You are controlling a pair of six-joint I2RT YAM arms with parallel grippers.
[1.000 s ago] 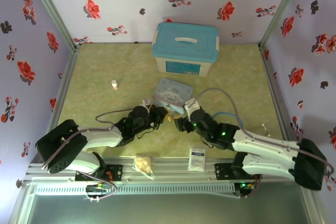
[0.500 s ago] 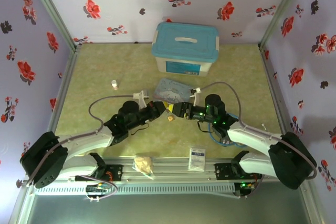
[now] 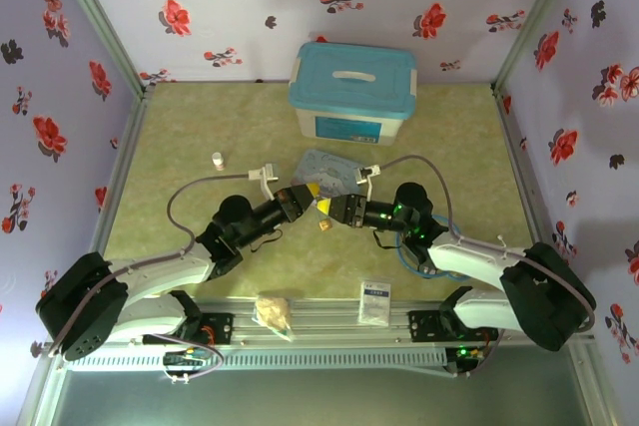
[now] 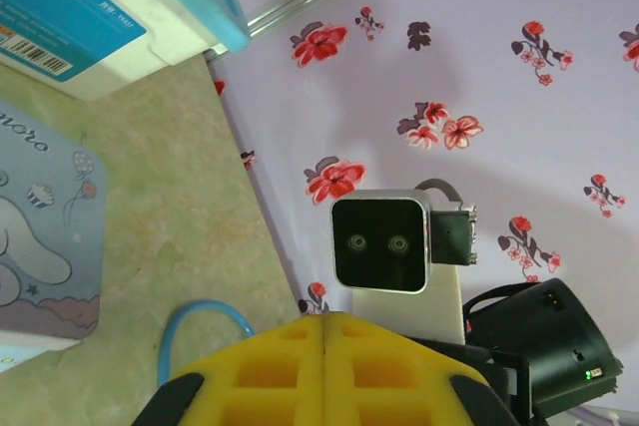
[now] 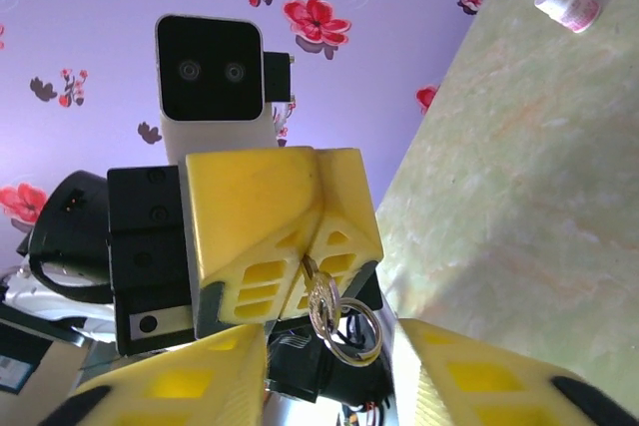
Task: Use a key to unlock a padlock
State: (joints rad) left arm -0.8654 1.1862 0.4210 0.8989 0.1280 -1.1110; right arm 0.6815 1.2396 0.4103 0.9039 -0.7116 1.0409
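In the right wrist view the left tool is clenched, its two yellow fingers pressed together at the centre of the frame, pinching the key in the seam between them. Only a short stub of the key sticks out, pointing down and slightly right in the picture, with a pair of key rings dangling from it. The right tool stands released: its fingers sit at the lower left and lower right corners with a clear gap, and the rings hang in that gap without touching either finger that I can see.

From above, the two tools meet tip to tip at mid-frame, the left tool coming in from the lower left and the right tool from the right, both raised off the desk. A tiny brass block, which I take to be the padlock, lies on the desk just below their tips, apart from both and a little nearer the right tool. The key is therefore above the padlock, and its stub does not appear to be aimed at it
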